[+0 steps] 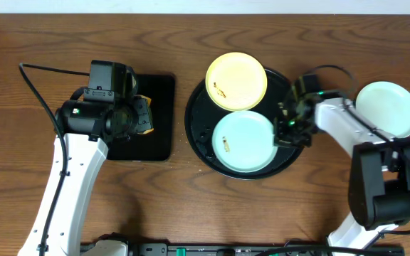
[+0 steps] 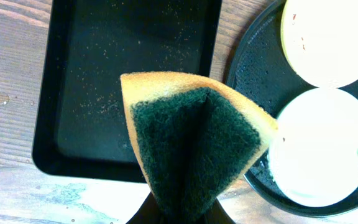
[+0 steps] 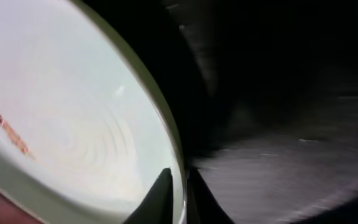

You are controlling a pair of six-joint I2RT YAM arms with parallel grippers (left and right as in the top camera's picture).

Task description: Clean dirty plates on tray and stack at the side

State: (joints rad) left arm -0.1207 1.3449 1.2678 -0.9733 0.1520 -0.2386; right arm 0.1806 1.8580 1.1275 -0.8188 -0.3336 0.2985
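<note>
The round black tray (image 1: 194, 124) holds a pale yellow plate (image 1: 235, 80) at its back and a mint plate (image 1: 242, 142) at its front, each with a small orange smudge. My right gripper (image 1: 282, 128) is shut on the right rim of that mint plate (image 3: 73, 124), one finger on each side of the edge (image 3: 180, 180). A second mint plate (image 1: 387, 108) lies on the table at the far right. My left gripper (image 1: 142, 116) hangs over the rectangular tray, shut on a folded yellow-and-green sponge (image 2: 191, 143).
The small rectangular black tray (image 1: 159, 92), speckled with crumbs (image 2: 135, 62), sits left of the round tray. The right arm's base (image 1: 383, 185) stands at the front right, near the lone mint plate. A cable (image 1: 38, 85) runs along the left side.
</note>
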